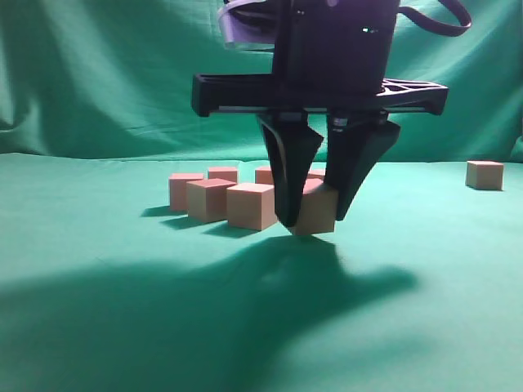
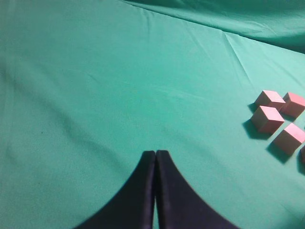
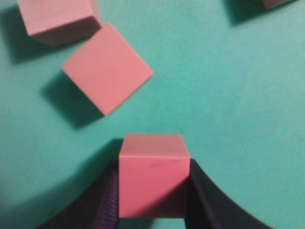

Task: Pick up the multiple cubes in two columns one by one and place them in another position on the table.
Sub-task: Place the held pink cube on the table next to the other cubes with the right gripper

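Eight cubes show from where I stand, all on the green desk [image 1: 98,310]. Seven sit in a loose cluster near the middle, in two rough rows running away from me, and one lone cube [image 1: 485,175] rests well apart at the far right, close to the wrinkled backdrop [image 1: 98,73].

The right end effector [image 1: 313,219] hangs down over the near right corner of the cluster, its two dark fingers closed on the sides of the held cube [image 1: 316,212]. That cube's bottom edge is at or just above the cloth; I cannot tell whether it touches. A broad shadow spreads across the desk beneath the arm. Just beside it on the left stands the nearest free cube [image 1: 251,206], and a darker-topped one [image 1: 210,198] sits next to that.

Looking down the right wrist, the held cube [image 3: 151,175] fills the gap between the fingers [image 3: 209,195], squarely gripped on its left and right faces. A tilted cube [image 3: 107,75] lies ahead of it, turned at an angle, with another [image 3: 57,19] touching or nearly touching its upper left corner.

The left end effector [image 2: 156,155] is closed with nothing in it, fingertips pressed together, poised over bare cloth. Four cubes [image 2: 279,119] sit well off to its right, with a fifth just cut by the edge.
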Action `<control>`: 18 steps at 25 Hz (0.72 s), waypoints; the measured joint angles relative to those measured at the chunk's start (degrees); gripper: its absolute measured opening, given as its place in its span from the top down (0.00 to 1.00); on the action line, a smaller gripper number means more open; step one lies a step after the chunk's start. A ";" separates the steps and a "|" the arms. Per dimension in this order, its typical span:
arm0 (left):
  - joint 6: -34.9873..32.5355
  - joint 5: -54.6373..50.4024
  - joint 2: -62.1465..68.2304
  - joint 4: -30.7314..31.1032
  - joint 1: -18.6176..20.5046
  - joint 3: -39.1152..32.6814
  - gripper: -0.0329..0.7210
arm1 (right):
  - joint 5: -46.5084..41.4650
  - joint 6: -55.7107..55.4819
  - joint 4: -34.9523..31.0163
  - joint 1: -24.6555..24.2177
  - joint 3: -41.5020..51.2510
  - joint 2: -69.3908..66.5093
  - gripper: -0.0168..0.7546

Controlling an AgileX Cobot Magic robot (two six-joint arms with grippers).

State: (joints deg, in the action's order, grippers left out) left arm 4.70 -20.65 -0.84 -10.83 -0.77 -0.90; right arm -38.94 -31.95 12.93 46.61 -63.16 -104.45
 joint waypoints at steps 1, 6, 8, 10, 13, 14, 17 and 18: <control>0.00 0.00 0.00 0.00 0.00 0.00 0.96 | 0.00 -0.13 0.00 0.00 0.00 -0.10 0.63; 0.00 0.00 0.00 0.00 0.00 0.00 0.96 | 0.08 -0.26 0.21 0.00 0.00 -0.59 0.63; 0.00 0.00 0.00 0.00 0.00 0.00 0.96 | 0.23 -0.26 0.21 0.00 0.00 -0.59 0.63; 0.00 0.00 0.00 0.00 0.00 0.00 0.96 | 0.65 -0.26 0.28 0.00 0.00 -0.59 0.63; 0.00 0.00 0.00 0.00 0.00 0.00 0.96 | 1.13 -0.59 0.33 0.00 0.00 -0.59 0.63; 0.00 0.00 0.00 0.00 0.00 0.00 0.96 | 1.13 -0.60 0.33 0.00 0.00 -0.59 0.63; 0.00 0.00 0.00 0.00 0.00 0.00 0.96 | 1.13 -0.72 0.33 0.00 0.00 -0.59 0.63; 0.00 0.00 0.00 0.00 0.00 0.00 0.96 | 1.02 -0.81 0.33 0.00 0.00 -0.59 0.63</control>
State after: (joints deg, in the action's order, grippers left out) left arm 4.70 -20.65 -0.84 -10.83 -0.77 -0.90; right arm -37.92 -32.76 13.27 46.61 -63.16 -105.04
